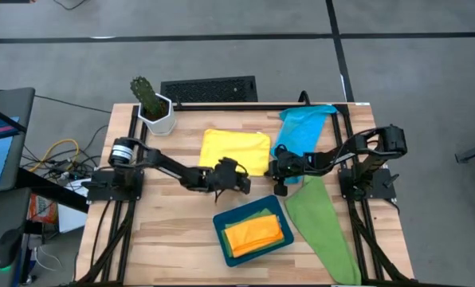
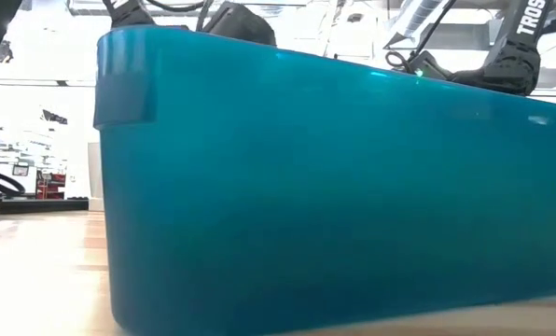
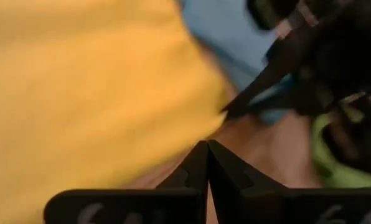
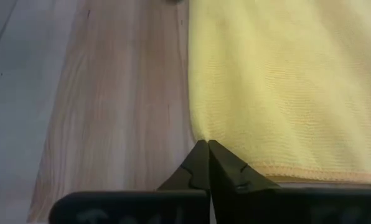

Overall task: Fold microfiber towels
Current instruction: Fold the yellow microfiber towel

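Yellow towel (image 1: 234, 150) lies flat on the surface, just behind the teal tray (image 1: 224, 233) holding the orange towel (image 1: 257, 233). Left gripper (image 1: 236, 180) is above its front edge and right gripper (image 1: 276, 170) at its front right corner, both fingers pinched together, the left gripping nothing, the right gripping the corner.

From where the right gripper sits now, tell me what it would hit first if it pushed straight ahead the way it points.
Most likely the yellow towel. The right gripper, fingers closed, sits at a corner of the cloth, the corner pinched between its fingertips, bare table beside it.
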Action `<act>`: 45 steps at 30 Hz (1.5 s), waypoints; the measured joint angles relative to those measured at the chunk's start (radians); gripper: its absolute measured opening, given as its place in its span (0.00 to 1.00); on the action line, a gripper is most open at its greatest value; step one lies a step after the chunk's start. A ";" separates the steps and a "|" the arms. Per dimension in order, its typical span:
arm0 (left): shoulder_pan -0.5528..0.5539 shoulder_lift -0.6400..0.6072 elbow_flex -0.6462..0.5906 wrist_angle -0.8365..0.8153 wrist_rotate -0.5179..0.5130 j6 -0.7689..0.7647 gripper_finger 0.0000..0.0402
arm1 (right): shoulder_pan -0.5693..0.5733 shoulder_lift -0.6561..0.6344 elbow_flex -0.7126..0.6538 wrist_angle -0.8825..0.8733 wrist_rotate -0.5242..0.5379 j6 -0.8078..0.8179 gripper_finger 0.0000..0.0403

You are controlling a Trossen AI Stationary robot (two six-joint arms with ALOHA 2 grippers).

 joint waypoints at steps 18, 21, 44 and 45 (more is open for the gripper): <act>-0.011 0.105 0.107 -0.188 -0.084 -0.161 0.00 | 0.035 -0.012 0.003 -0.031 -0.005 -0.003 0.03; -0.012 0.103 0.108 -0.219 -0.089 -0.180 0.00 | 0.035 -0.024 0.003 -0.043 -0.007 -0.003 0.04; -0.012 0.094 0.105 -0.225 -0.024 -0.099 0.00 | 0.034 0.122 0.304 -0.106 -0.085 -0.256 0.04; -0.012 0.088 0.105 -0.231 -0.012 -0.092 0.00 | 0.033 0.131 0.314 -0.109 -0.085 -0.256 0.04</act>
